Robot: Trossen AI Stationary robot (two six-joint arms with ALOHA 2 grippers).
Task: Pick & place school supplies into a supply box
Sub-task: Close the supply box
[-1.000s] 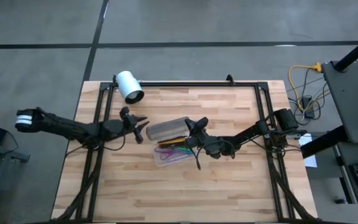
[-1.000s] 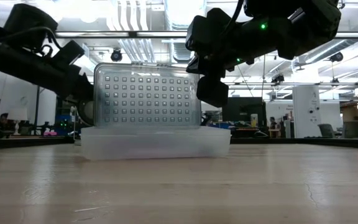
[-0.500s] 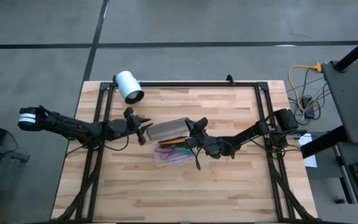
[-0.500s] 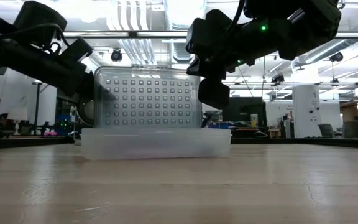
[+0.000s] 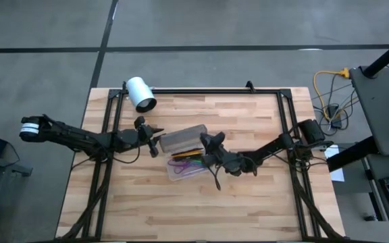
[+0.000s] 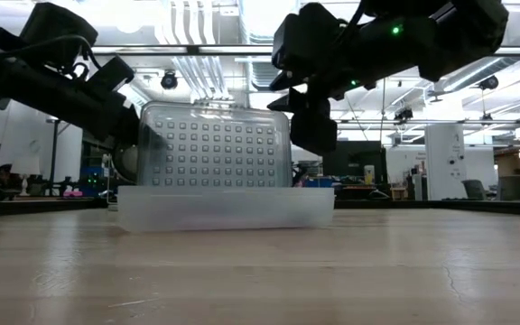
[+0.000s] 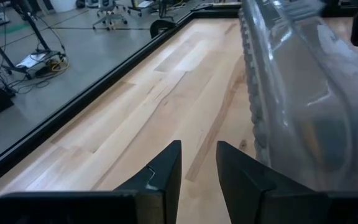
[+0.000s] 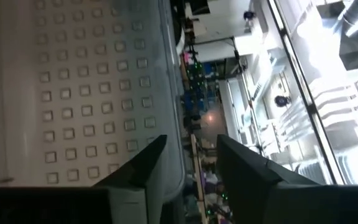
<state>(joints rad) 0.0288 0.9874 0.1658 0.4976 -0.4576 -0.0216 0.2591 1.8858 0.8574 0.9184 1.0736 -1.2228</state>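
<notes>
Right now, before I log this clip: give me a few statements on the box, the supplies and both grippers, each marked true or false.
1. The supply box has its dotted lid standing open. True.
2. Coloured pens and pencils lie inside the box. True.
3. The white cylinder sits inside the box. False: it stands apart, near the table's far left corner.
4. The left gripper holds a pencil. False: its fingers show a bare gap, beside the lid's left end.
5. The right gripper is parked off the table. False: it is at the lid's right end, over the box.
6. Supplies lie scattered across the table. False: none show outside the box.
</notes>
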